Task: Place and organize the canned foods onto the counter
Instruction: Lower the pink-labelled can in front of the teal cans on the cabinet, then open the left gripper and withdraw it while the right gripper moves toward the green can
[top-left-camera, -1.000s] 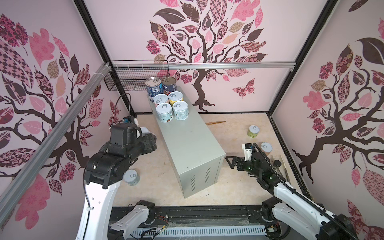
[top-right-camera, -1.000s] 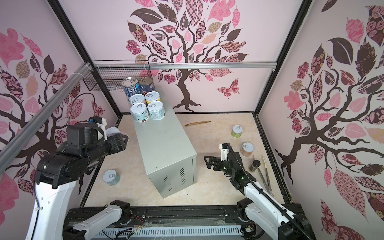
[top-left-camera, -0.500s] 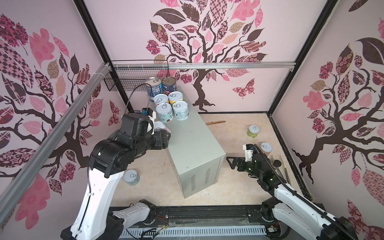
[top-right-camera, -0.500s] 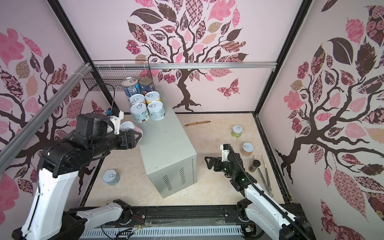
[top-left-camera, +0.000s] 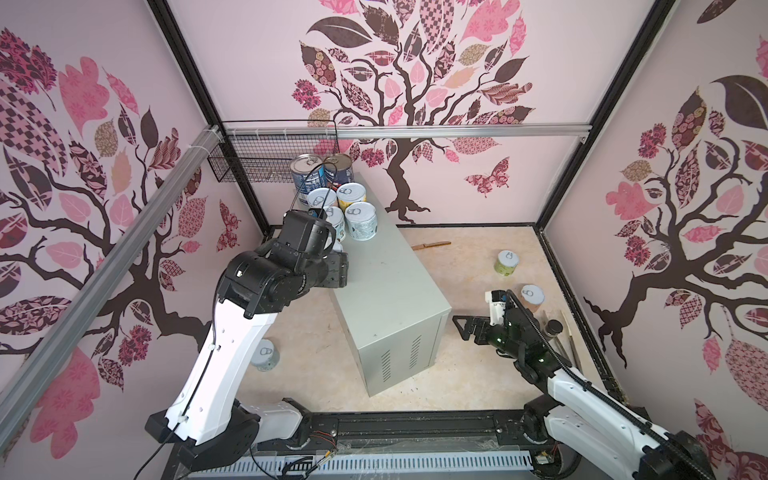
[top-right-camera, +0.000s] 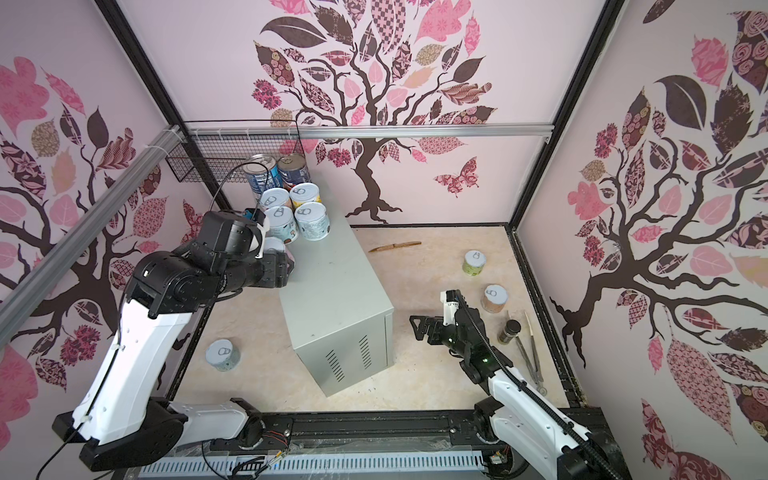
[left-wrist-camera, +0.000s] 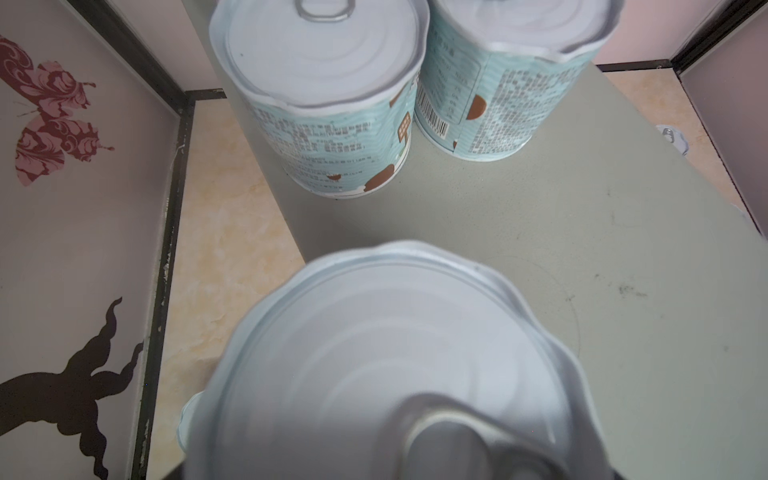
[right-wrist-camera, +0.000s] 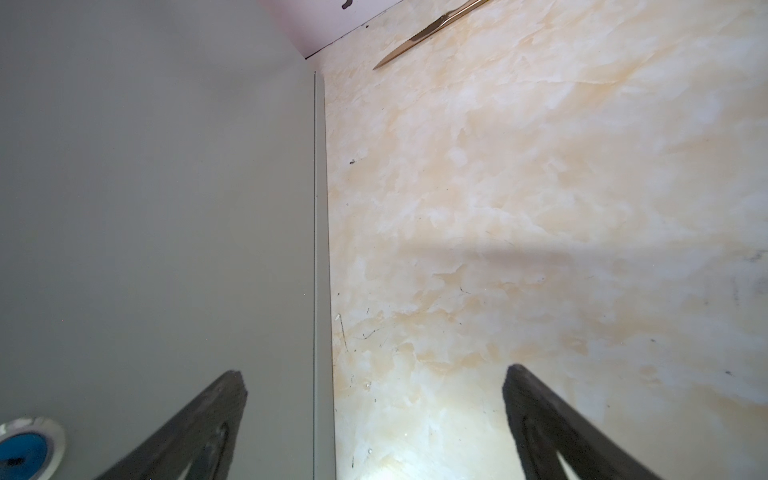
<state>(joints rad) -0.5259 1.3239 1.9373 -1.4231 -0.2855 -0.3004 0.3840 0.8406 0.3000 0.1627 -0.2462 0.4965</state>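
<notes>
While the left gripper is clamped on a short can, that can is seen at the left edge of the counter, just in front of the stored group. Whether its base touches the top cannot be told. Six cans are stood at the counter's far end: two tall cans at the back and four short cans in two rows before them, packed close. In the left wrist view the nearest pair is seen upright, side by side, with teal labels. The right gripper is held low over the floor beside the counter's right wall, fingers spread wide with nothing between them. Three cans are noted on the floor: a can left of the counter, a can and a can right of it. A knife is noted near the back wall.
</notes>
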